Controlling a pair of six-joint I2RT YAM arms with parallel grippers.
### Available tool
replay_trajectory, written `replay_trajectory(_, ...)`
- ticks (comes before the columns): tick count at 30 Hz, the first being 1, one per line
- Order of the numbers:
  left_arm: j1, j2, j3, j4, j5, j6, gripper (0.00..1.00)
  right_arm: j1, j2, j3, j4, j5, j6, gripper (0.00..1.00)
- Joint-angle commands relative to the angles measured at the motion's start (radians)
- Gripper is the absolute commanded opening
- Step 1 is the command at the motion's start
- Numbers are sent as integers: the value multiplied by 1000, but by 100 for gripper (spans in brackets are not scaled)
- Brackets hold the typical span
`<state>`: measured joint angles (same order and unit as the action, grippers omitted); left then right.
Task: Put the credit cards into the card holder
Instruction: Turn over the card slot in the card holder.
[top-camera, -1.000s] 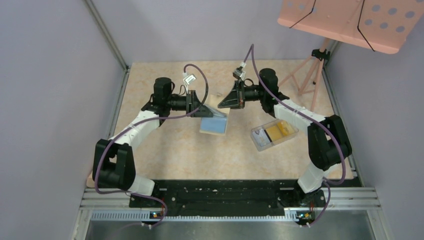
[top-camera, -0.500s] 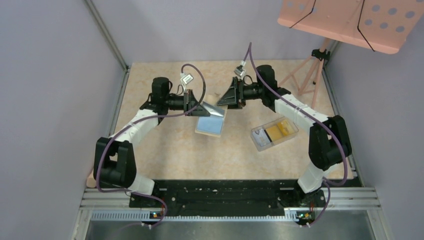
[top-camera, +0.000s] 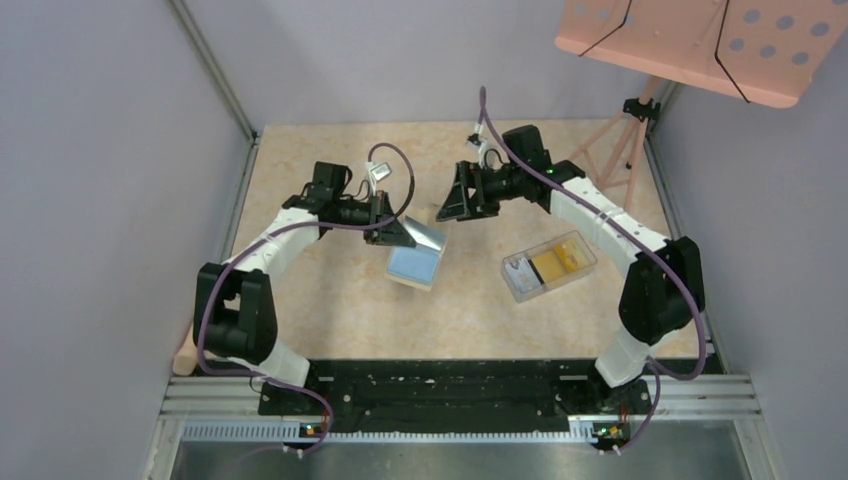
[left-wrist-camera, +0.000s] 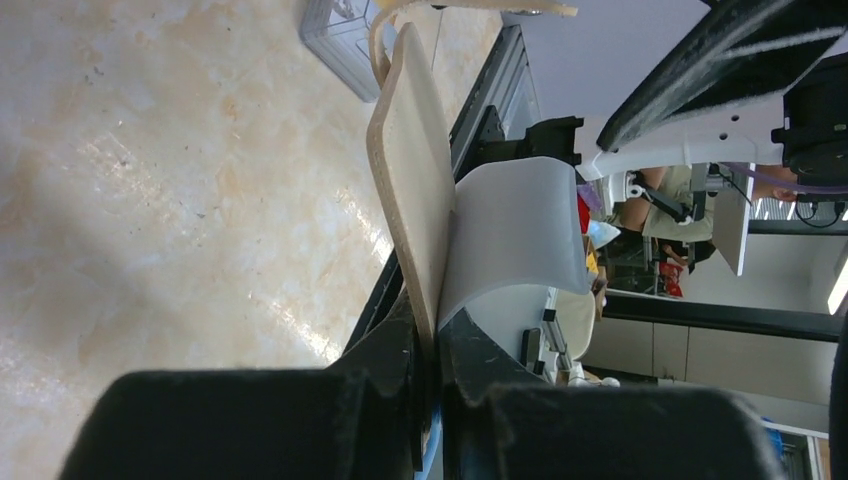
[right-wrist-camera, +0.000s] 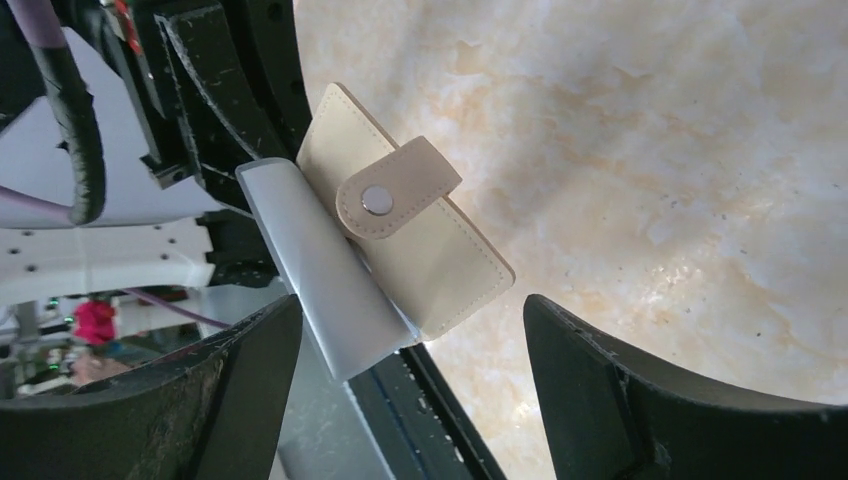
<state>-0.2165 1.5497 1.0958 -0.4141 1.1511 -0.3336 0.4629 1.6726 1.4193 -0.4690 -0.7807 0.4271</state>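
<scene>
The beige card holder (top-camera: 416, 262) hangs open over the table's middle, blue inner side up. My left gripper (top-camera: 404, 234) is shut on its left edge. In the left wrist view the jaws pinch the tan panel (left-wrist-camera: 412, 170), and a pale grey flap (left-wrist-camera: 515, 230) curls off to the right. My right gripper (top-camera: 447, 205) stands open just right of the holder and apart from it. Its wrist view shows the holder's snap tab (right-wrist-camera: 398, 188) between the spread fingers (right-wrist-camera: 640, 390). Orange credit cards (top-camera: 558, 262) lie in a clear plastic box (top-camera: 518, 278) at the right.
A pink perforated stand top (top-camera: 700, 45) overhangs the back right corner, its tripod legs (top-camera: 618, 150) on the table there. Grey walls close in the left, back and right sides. The black mounting rail (top-camera: 450, 385) runs along the near edge.
My right gripper has opened, let go of the card holder and drawn back. My left gripper closed on the holder and carried it a little toward the near left.
</scene>
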Motion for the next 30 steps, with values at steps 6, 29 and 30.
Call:
replay_trajectory(6, -1, 16, 50, -99, 28, 91, 0, 131, 2, 120, -146, 222, -157, 84)
replay_trajectory(29, -15, -2, 61, -190, 106, 188, 0, 183, 88, 180, -249, 284, -271, 88)
replay_trajectory(30, -16, 1, 61, -194, 106, 191, 0, 183, 85, 183, -249, 284, -272, 88)
